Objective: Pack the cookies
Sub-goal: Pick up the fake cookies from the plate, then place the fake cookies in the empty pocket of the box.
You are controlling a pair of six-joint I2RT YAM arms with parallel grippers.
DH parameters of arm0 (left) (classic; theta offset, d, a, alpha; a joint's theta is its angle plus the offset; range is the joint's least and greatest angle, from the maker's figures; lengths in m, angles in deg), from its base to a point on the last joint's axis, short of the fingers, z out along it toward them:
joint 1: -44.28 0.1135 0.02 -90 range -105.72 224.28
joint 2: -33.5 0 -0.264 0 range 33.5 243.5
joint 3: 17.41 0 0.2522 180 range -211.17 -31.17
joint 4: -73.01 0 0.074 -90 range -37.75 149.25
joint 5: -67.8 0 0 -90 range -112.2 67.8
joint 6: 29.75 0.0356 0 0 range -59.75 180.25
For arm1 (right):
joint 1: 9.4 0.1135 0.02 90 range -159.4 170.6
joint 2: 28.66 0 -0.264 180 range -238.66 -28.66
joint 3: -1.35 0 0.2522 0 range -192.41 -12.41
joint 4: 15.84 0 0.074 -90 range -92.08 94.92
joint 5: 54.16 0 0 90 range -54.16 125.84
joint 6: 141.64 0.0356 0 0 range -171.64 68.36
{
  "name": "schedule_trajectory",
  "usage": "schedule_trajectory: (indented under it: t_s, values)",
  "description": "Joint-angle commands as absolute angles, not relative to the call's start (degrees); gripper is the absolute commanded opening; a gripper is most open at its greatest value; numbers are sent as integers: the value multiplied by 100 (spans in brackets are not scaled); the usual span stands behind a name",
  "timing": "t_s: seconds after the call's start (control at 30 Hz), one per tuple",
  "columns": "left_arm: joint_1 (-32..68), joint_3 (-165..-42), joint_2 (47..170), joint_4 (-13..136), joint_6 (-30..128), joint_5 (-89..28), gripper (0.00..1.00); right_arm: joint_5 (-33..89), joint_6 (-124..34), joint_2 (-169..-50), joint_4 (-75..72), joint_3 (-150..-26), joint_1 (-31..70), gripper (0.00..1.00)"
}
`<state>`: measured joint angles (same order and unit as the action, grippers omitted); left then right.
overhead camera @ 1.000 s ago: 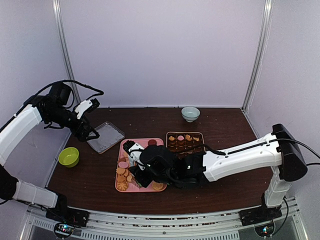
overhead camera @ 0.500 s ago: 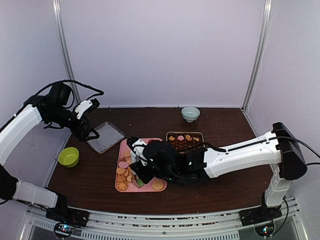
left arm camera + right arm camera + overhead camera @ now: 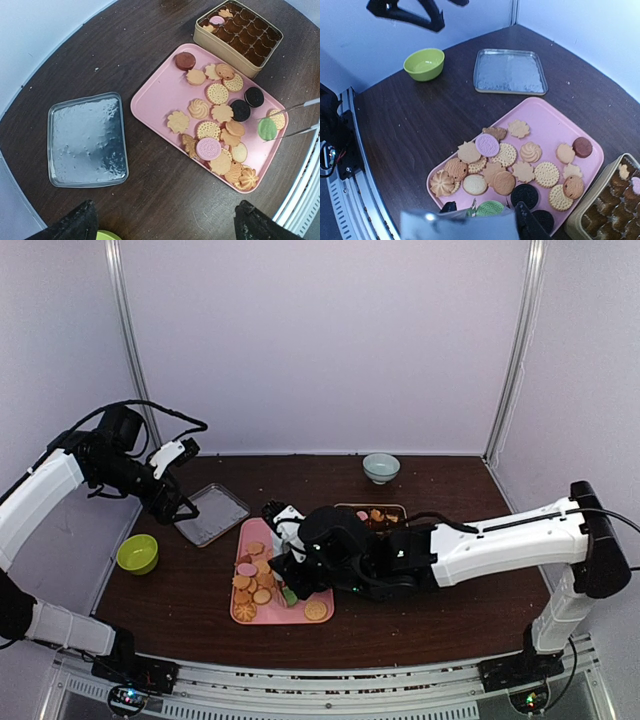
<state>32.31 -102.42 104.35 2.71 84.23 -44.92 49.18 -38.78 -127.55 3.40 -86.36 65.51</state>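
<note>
- We're mid-pick here. The right gripper (image 3: 486, 217) is clamped on what looks like a thin pair of metal tongs (image 3: 296, 106). The tong tips sit either side of a green cookie (image 3: 267, 129) toward the near end of the pink tray (image 3: 160, 95).
- We can't tell whether that cookie is already off the tray or just pinched where it lies.
- The rest of the cookies (image 3: 218, 93) are loose on the tray, which sits mid-bench, a bit toward the near edge.
- A few more cookies are in the far row of the gold tin (image 3: 225, 50), just beside the tray's far-right corner. Most pockets look empty, so we reckon it's early days.
- Our guess at the next move is to lift straight up, swing right and toward the far edge until we're over the tin, then let go over an empty pocket.
- That needs a steady squeeze, because a flat cookie held by its rim in skinny tongs could easily twist or slip.
- The right arm is stretched out long from the near-right corner, reaching across to the tray with the wrist low over it.
- The left arm is parked high toward the left edge, above the silver lid (image 3: 87, 140). The left gripper (image 3: 164, 210) points down, spread wide and holding nothing.
</note>
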Motion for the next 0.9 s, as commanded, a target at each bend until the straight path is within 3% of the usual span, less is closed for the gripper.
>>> schedule_trajectory:
  t_s: [0.0, 0.4, 0.87]
  values:
    - [3285, -10348, 10417, 291, 8477, -4571, 98, 5219, -4148, -11971, 368, -8868, 6327, 25]
    - [3282, -10316, 10408, 273, 8478, -4548, 98, 5734, -4722, -10871, 856, -8243, 4381, 26]
    - [3285, -10416, 10528, 257, 8485, -4612, 98, 5554, -4883, -11354, 718, -8131, 3172, 26]
